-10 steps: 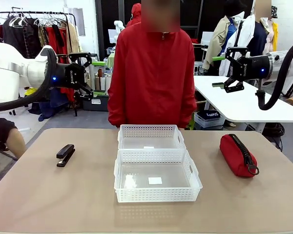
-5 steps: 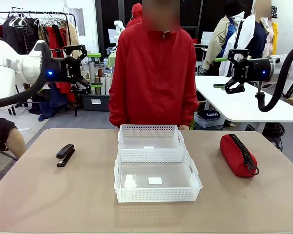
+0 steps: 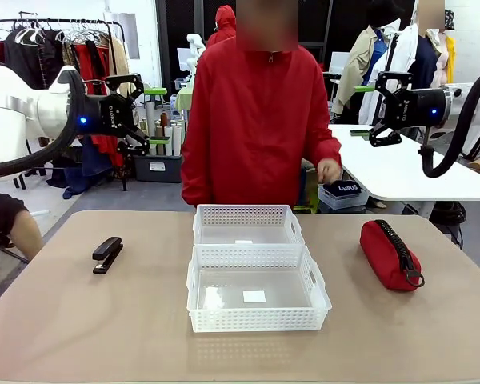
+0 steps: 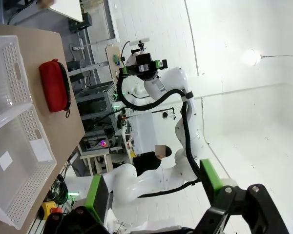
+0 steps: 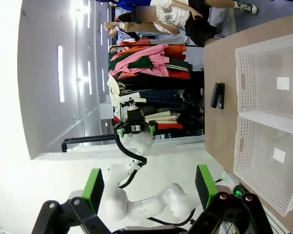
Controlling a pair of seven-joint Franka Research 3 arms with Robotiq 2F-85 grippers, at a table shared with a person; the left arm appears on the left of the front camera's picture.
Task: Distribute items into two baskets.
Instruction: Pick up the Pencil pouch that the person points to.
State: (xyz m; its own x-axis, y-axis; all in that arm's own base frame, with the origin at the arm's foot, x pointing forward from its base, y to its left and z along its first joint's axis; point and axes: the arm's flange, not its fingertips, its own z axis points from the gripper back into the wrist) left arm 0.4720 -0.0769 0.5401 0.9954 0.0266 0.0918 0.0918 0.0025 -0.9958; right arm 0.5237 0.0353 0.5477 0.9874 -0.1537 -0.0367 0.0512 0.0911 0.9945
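Note:
Two white lattice baskets stand end to end at mid-table, the far basket [image 3: 245, 214] behind the near basket [image 3: 256, 318]; both hold nothing but a small label. The black stapler [image 3: 107, 254] lies on the table at the left, the red zipped pouch [image 3: 390, 254] at the right. My left gripper [image 3: 156, 116] hangs open high above the table's left side. High over the right side my right gripper [image 3: 360, 112] is open too. The left wrist view has the pouch [image 4: 53, 91] beside a basket [image 4: 20, 73]. The right wrist view has the stapler [image 5: 218, 95] near a basket [image 5: 243, 83].
A person in a red jacket [image 3: 252, 120] stands at the far edge behind the baskets, one hand [image 3: 330, 170] lifted at the side. Bare tabletop [image 3: 80, 328] surrounds the baskets. A white table [image 3: 400, 172] and clothes racks stand beyond.
My left gripper has risen a little. The right gripper has lifted slightly. The person's hand has come up beside the jacket.

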